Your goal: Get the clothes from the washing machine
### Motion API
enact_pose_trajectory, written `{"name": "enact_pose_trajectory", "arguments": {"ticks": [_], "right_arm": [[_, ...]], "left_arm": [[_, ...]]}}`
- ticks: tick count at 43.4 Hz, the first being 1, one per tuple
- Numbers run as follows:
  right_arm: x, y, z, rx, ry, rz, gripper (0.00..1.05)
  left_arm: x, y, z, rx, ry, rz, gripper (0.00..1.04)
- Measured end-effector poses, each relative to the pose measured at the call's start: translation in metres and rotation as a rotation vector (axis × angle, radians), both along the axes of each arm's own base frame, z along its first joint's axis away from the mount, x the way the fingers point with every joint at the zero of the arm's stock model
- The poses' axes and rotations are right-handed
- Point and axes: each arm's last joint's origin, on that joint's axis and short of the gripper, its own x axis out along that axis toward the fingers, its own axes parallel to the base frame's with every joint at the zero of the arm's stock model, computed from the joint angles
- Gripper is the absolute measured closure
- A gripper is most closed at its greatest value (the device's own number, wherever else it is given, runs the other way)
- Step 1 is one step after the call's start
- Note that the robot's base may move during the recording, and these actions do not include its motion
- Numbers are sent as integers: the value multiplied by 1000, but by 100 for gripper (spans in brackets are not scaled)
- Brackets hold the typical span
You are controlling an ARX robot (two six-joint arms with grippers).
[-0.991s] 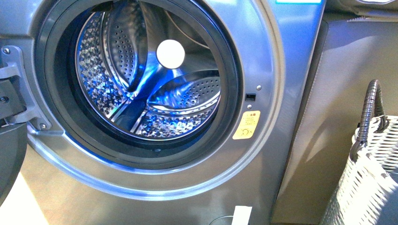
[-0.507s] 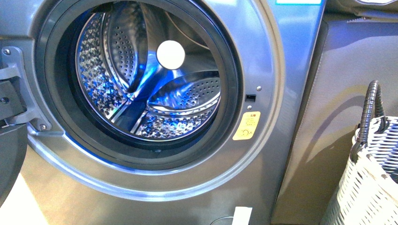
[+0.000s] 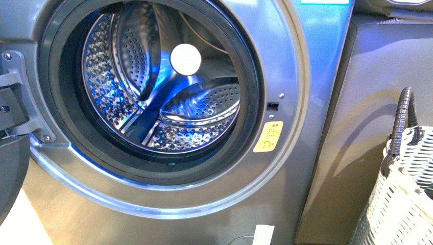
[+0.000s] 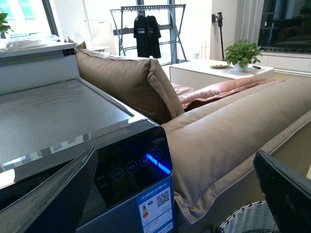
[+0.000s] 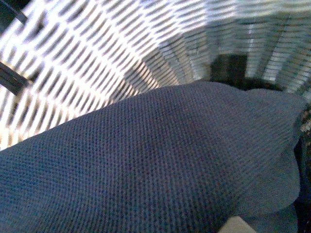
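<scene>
While the right wrist cam is buried in blue knit, that's the clothes (image 5: 160,160) lying inside the woven basket (image 5: 97,58), its white-and-grey weave curving round behind the fabric. Looks like the drop-off spot, so the garment sits where the task wants it. As for the right claw, it's not clear in shot, so can't tell if it's let go or is clamped on the cloth.

Over to the left gripper (image 4: 175,155): fingers (image 4: 53,194) spread wide, nothing btwn them, held up above the washing machine (image 4: 58,116). Prob. parked there to leave the porthole free. Just under it is the glossy control panel (image 4: 131,170) w/ a blue light lit.

Front cam now: the dark glass door (image 3: 10,173) is swung open to the left for clear access. The perforated drum (image 3: 153,92) shows bare steel, no fabric visible in it. Yellow sticker (image 3: 268,136) sits beside the rim. The basket stands just right of the machine, near enough for a short carry. On that evidence, the collecting looks about done.

Further back: tan sofa (image 4: 228,131), potted plant (image 4: 241,51), and a drying rack (image 4: 146,19) w/ dark shirts by the window.
</scene>
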Motion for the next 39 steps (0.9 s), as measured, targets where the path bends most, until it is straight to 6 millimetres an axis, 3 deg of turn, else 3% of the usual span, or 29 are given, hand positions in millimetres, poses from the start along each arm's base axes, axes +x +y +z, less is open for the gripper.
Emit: {"name": "enact_pose_trajectory", "arguments": {"ticks": [6,13,18,22,26,32,39], "right_arm": [[2,3,-26,14,88,8,64],[-1,6,-23,19,82,33,38],[-2,7,-10,4,27,44,20],[0,9,13,-15,-68,45,6],[5,14,58,-63,-229,39,8],[5,31,145,-124,-518,38,8],[-10,53,206,-147,-756,21,8]], "left_arm": [[0,0,0,0,0,0,6],[0,0,0,0,0,0,6],[0,0,0,0,0,0,6],[0,0,0,0,0,0,6],[0,0,0,0,0,0,6],[0,0,0,0,0,0,6],[0,0,0,0,0,0,6]]}}
